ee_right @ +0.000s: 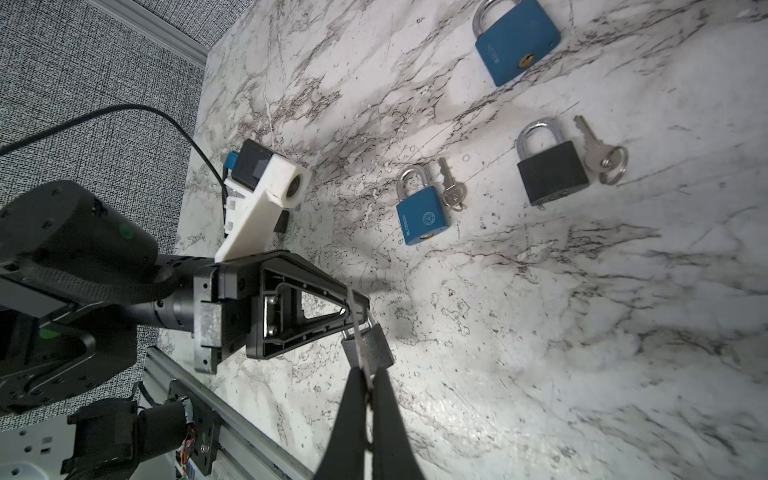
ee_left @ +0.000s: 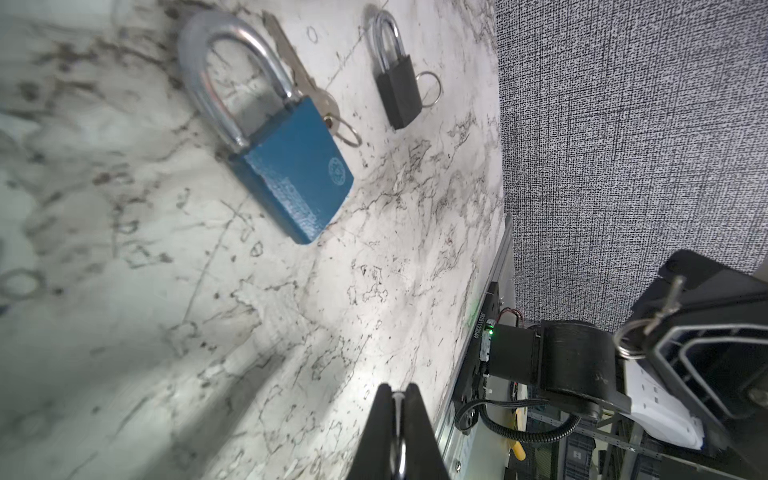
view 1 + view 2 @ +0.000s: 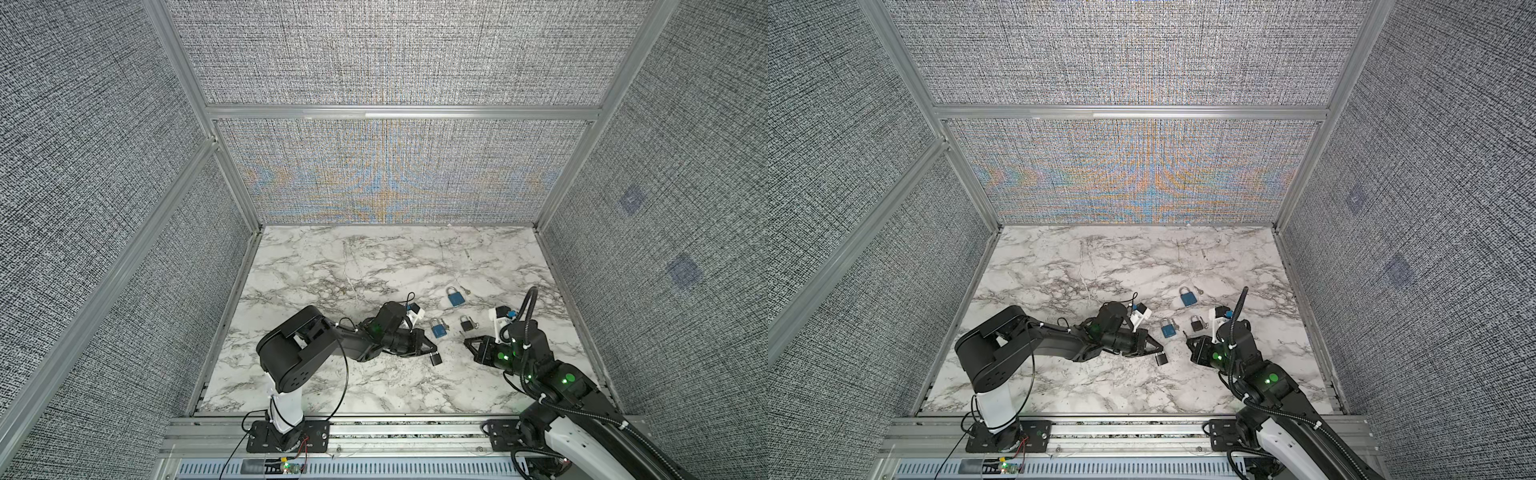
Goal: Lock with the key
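- In both top views, the left gripper (image 3: 432, 352) is clamped on the held black padlock (image 3: 435, 360), which hangs from its tips. The padlock is about mid-width over the counter (image 3: 332, 266), nearer the front edge than the back. Contact with the surface cannot be told.
- In a top view, the right gripper (image 3: 1188, 344) stands to the right of that padlock with a clear gap between them. Its tips point at the padlock and its jaws are together. The padlock body's long axis runs from the left tips toward the front edge.
- In the left wrist view, the left fingers (image 2: 380, 424) are pressed together on the thin bright shackle (image 2: 398, 411); the body is out of frame. Across the gap, the right claw carries the key (image 2: 665, 305), with the key ring (image 2: 629, 343) dangling.
- In the right wrist view, the right fingers (image 1: 345, 415) pinch the key. Its blade pokes forward and overlaps the padlock body in the picture; depth is not readable here.
- Lying flat further back are the big blue padlock (image 1: 517, 43), the small blue padlock (image 1: 422, 214) and the spare black padlock (image 1: 552, 172). The last two each have a loose key (image 1: 596, 151) beside them.
- Judgement: the keyway is probably on the body's end away from the shackle. The blade must line up with the body's long axis. The right arm holds the key, so it should close the gap while the left arm holds steady.
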Robot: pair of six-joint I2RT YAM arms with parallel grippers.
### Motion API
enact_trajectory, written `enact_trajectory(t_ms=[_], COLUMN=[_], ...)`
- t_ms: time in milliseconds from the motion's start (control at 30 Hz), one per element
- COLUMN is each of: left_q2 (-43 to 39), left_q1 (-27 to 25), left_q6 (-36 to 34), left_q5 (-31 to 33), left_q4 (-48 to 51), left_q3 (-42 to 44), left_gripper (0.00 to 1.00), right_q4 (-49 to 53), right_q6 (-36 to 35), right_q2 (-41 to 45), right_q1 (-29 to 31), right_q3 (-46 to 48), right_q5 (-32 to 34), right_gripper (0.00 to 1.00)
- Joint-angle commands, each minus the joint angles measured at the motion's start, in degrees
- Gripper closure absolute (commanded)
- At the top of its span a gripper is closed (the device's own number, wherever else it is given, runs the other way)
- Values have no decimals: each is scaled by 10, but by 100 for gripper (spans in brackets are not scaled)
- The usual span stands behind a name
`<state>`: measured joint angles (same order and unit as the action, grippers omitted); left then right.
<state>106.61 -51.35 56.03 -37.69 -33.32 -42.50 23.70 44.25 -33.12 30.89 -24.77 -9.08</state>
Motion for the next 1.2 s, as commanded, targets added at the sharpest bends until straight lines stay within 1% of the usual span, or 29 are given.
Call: enact_trajectory(t_ms=[0, 233, 433, 500, 533, 600, 700, 967, 1167], left_q2=[9, 27, 29, 30, 31, 30, 24, -16, -53], left_q1=[-7, -20, -21, -21, -21, -21, -21, -16, -7], left_q6=[19, 38, 30, 28, 28, 26, 19, -20, -45], left_q5=[4, 26, 39, 44, 44, 48, 55, 99, 124], left_q4=[-33, -31, -5, 4, 5, 12, 25, 107, 153], left_q3=[-2, -1, -5, -5, -5, -7, -8, -17, -17], left_gripper=[100, 100, 100, 86, 82, 77, 74, 72, 72], right_q4=[-8, -23, -30, -33, -33, -34, -35, -64, -101], right_q6=[0, 3, 5, 6, 6, 6, 5, -2, -6], right_q2=[-5, -14, -16, -17, -18, -20, -24, -50, -115], right_q1=[0, 0, 0, -1, -1, -1, 0, 0, 5], right_q3=[2, 7, 11, 14, 13, 14, 14, 24, 32], right_q5=[4, -2, -2, -2, -2, -2, -3, -11, -26], right_gripper=[100, 100, 100, 100, 100, 100, 100, 100, 100])
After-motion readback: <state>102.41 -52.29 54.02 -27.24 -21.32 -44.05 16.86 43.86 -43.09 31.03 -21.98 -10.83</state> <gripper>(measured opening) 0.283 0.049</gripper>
